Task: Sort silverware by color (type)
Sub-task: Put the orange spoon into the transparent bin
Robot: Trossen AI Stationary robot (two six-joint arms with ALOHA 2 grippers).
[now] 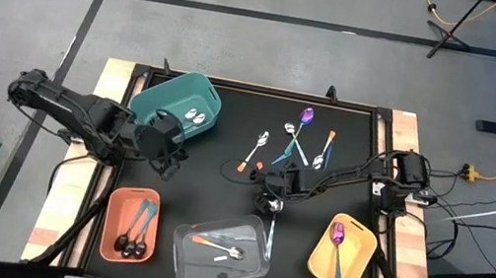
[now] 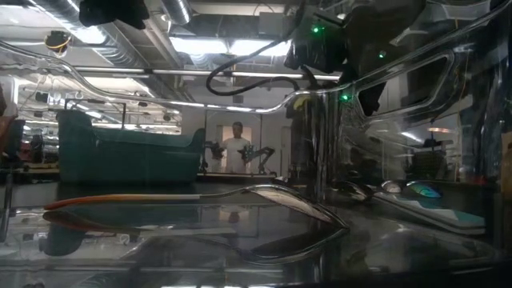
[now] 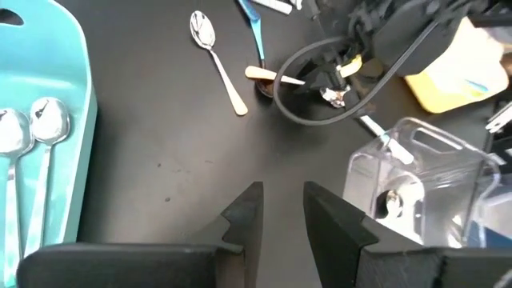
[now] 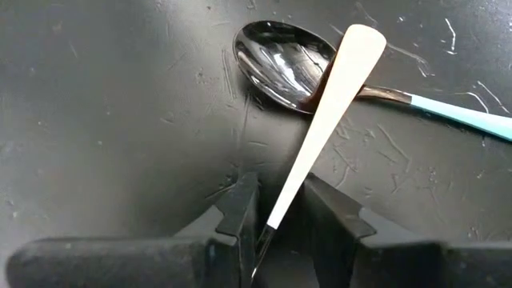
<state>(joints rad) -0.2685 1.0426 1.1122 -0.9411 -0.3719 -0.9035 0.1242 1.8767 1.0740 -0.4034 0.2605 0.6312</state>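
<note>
Reaching for an orange-handled spoon (image 4: 332, 112) near the worktop's centre, the right gripper (image 4: 276, 220) has its thin stem between narrowly parted fingers.
Its pale handle lies across a black-bowled teal-handled spoon (image 4: 280, 60) on the mat; the left gripper (image 3: 280, 212), slightly open and empty, hovers beside the teal bin (image 1: 179, 98).

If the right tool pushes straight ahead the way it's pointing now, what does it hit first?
Probably the black-bowled spoon with the teal handle. The right tool is open around a pale spoon handle whose end lies across that bowl; depth is unclear.
</note>
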